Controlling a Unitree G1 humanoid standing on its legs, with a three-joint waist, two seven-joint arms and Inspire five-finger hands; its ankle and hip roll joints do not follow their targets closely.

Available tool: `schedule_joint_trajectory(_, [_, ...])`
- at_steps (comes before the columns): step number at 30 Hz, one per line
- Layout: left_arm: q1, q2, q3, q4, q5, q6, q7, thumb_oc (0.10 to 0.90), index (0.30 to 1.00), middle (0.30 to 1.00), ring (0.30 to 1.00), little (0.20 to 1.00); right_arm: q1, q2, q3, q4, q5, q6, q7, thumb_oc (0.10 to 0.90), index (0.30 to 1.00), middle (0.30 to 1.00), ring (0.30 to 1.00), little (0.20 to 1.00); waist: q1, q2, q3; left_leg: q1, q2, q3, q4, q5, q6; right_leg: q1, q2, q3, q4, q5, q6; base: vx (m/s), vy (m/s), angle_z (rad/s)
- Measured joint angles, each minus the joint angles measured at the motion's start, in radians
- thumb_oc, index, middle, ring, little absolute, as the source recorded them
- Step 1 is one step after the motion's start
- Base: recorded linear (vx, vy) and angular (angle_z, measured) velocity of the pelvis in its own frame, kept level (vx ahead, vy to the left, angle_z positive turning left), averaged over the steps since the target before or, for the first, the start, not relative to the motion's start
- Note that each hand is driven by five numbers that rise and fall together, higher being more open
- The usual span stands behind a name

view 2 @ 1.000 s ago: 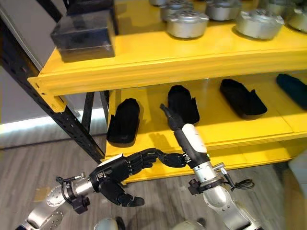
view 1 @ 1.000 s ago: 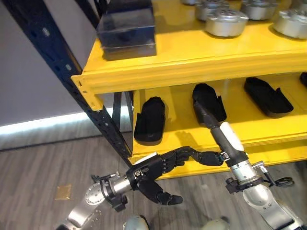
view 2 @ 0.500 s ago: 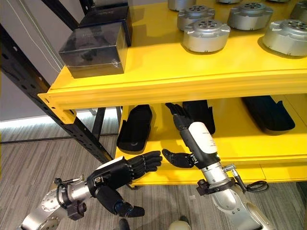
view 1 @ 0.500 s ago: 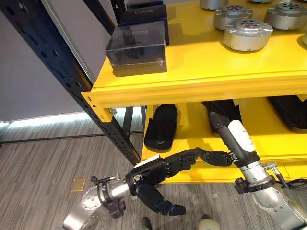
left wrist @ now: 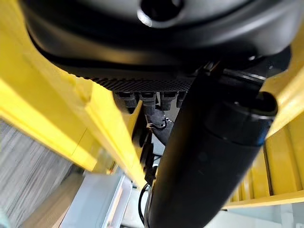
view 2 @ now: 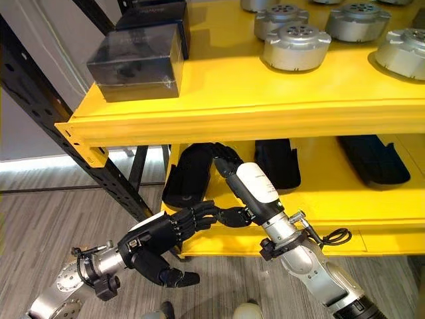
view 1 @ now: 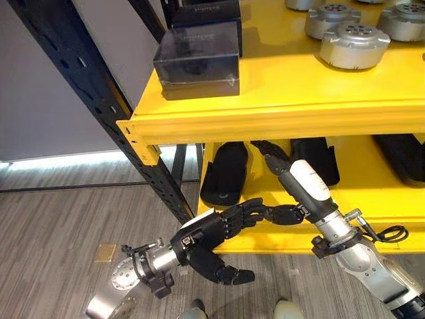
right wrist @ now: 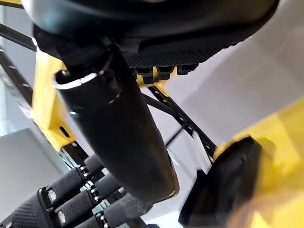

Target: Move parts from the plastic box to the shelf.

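Black moulded parts lie on the lower yellow shelf (view 1: pixel 375 211): one at the left (view 1: pixel 226 174), one in the middle (view 1: pixel 319 159), one at the right edge (view 1: pixel 406 151). My right hand (view 1: pixel 302 189), with a white back, reaches in over that shelf, open, its straight fingers (view 1: pixel 267 150) pointing up between the left and middle parts and holding nothing. My left hand (view 1: pixel 209 236) hovers at the shelf's front edge, open and empty, fingers loosely bent. Its fingers (right wrist: pixel 71 190) meet my right thumb (view 1: pixel 280 214).
The upper yellow shelf (view 1: pixel 285 100) overhangs both hands. It carries stacked dark boxes (view 1: pixel 198 60) at the left and silver round parts (view 1: pixel 355 46) at the right. A dark blue upright post (view 1: pixel 86 93) with a diagonal brace stands left of the shelves. Grey wood floor (view 1: pixel 60 219) lies below.
The camera has tilted up toward the upper shelf. My right hand has swung left, its fingertips now between the left and middle black parts. My left hand stays by the front edge.
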Motion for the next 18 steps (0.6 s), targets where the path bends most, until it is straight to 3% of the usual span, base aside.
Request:
schedule_joint_trajectory(2, [0.002, 0.005, 0.003, 0.015, 0.0, 0.022, 0.001, 0.9, 1.0, 1.0, 1.0, 1.0, -0.002, 0.007, 0.014, 0.01, 0.0, -0.001, 0.013, 0.9, 1.0, 1.0, 1.0, 1.0, 0.0, -0.015, -0.002, -0.001, -0.023, 0.0, -0.007, 0.009, 0.009, 0.013, -0.015, -0.019, -0.026, 0.026, -0.004, 0.07, 0.255, 0.16])
schedule_joint_trajectory(4, [0.022, 0.007, 0.015, 0.022, -0.008, 0.027, 0.001, 0.9, 1.0, 1.0, 1.0, 1.0, -0.002, 0.026, 0.015, 0.023, 0.02, 0.002, 0.019, 0.9, 1.0, 1.0, 1.0, 1.0, 0.011, -0.008, 0.001, 0.013, -0.037, 0.007, -0.011, 0.005, 0.017, 0.041, -0.027, -0.021, -0.059, 0.043, 0.017, 0.05, 0.202, 0.01])
schedule_joint_trajectory(8, [0.139, 0.01, 0.07, 0.016, -0.078, 0.027, -0.002, 0.9, 1.0, 1.0, 1.0, 1.0, 0.008, 0.036, 0.015, 0.02, 0.038, 0.01, 0.047, 0.9, 1.0, 1.0, 1.0, 1.0, 0.022, 0.037, 0.002, 0.041, -0.049, 0.014, -0.025, 0.005, 0.019, 0.078, -0.038, -0.023, -0.103, 0.063, 0.056, -0.01, 0.054, -0.03])
schedule_joint_trajectory(14, [0.195, -0.012, 0.081, 0.012, -0.079, 0.013, -0.007, 0.9, 1.0, 1.0, 1.0, 1.0, 0.018, 0.023, 0.016, 0.017, 0.091, 0.102, 0.075, 0.9, 1.0, 1.0, 1.0, 1.0, 0.032, 0.086, 0.022, 0.036, -0.031, -0.01, -0.063, 0.044, 0.005, 0.074, -0.015, -0.055, -0.101, 0.061, 0.06, -0.05, -0.014, 0.09])
schedule_joint_trajectory(18, [0.197, -0.024, 0.091, -0.013, -0.082, -0.001, -0.011, 0.9, 1.0, 1.0, 1.0, 1.0, 0.025, 0.015, 0.014, 0.011, 0.109, 0.128, 0.075, 0.9, 1.0, 1.0, 1.0, 1.0, 0.053, 0.109, 0.061, 0.034, -0.023, -0.028, -0.092, 0.071, 0.001, 0.066, -0.006, -0.072, -0.092, 0.055, 0.056, -0.08, -0.01, 0.12])
